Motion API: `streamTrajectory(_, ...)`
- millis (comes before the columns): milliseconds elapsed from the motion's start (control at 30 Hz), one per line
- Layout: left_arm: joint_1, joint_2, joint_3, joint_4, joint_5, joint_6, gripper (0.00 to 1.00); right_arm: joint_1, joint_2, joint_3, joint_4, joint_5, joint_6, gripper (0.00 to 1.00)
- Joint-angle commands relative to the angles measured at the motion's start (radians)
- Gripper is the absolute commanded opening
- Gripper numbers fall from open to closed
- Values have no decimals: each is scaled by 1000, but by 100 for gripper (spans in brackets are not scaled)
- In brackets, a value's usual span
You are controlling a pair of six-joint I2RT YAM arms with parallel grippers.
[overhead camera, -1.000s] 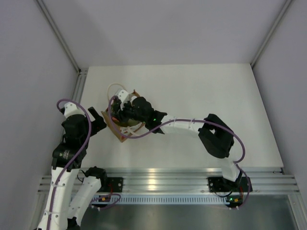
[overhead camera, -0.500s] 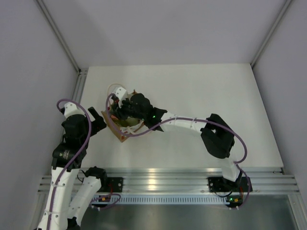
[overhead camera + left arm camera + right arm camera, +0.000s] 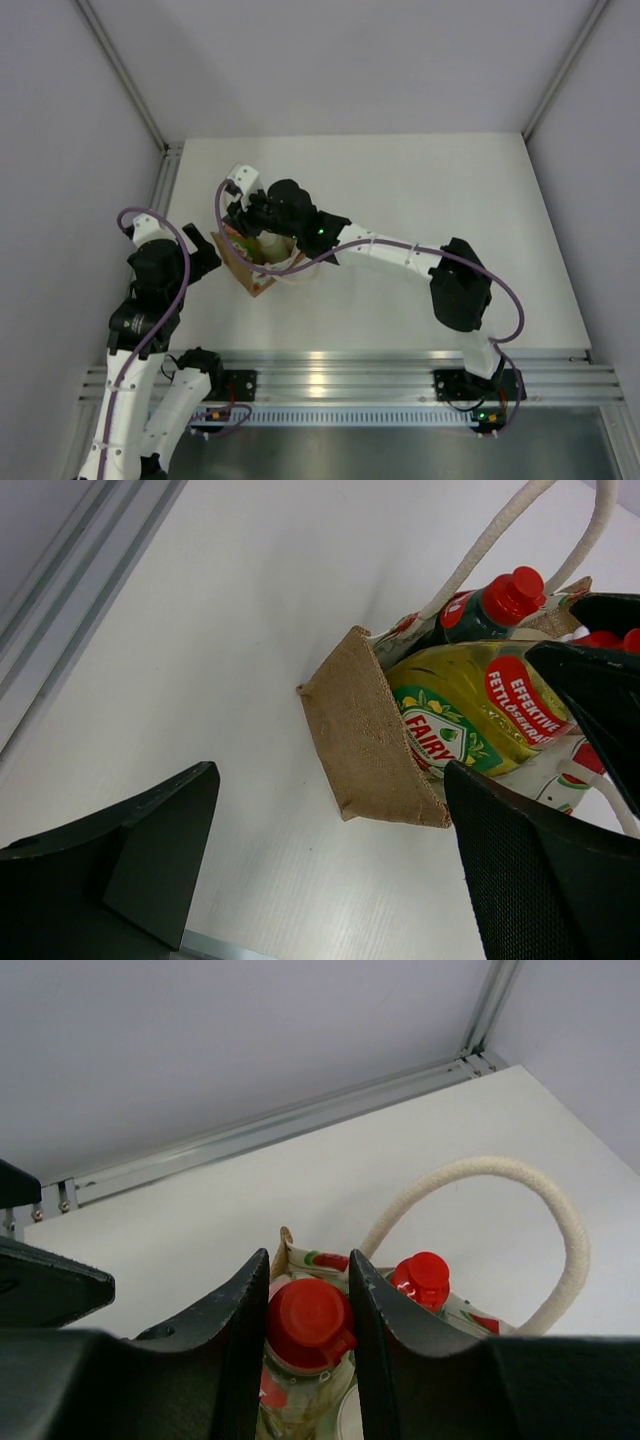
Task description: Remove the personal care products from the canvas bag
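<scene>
Tan boxy canvas tote (image 3: 365, 730) on left side of white tabletop (image 3: 450, 190), left gripper (image 3: 328, 770) just left of it. Inside: yellow red-capped plastic bottle (image 3: 450, 705), cap btwn fingers of right gripper (image 3: 308, 1280), dark green red-capped bottle (image 3: 480, 605) beside it.

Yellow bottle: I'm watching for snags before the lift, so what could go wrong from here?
The right gripper pinches only the yellow bottle by its red cap, so it may slip. The bottle sits packed against the green bottle while the left gripper is open, so the canvas bag may lift too. The rope handle loops nearby and might catch.
</scene>
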Motion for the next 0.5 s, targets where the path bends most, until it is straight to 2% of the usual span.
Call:
streamTrajectory(0, 0, -22, -3, 48, -18, -7, 98, 2, -146, 169, 52, 50, -47, 0)
streamTrajectory(267, 0, -24, -5, 48, -20, -9, 98, -53, -200, 251, -54, 3, 12, 0)
streamTrajectory(467, 0, -24, -5, 48, -18, -9, 98, -96, -238, 278, -108, 27, 4, 0)
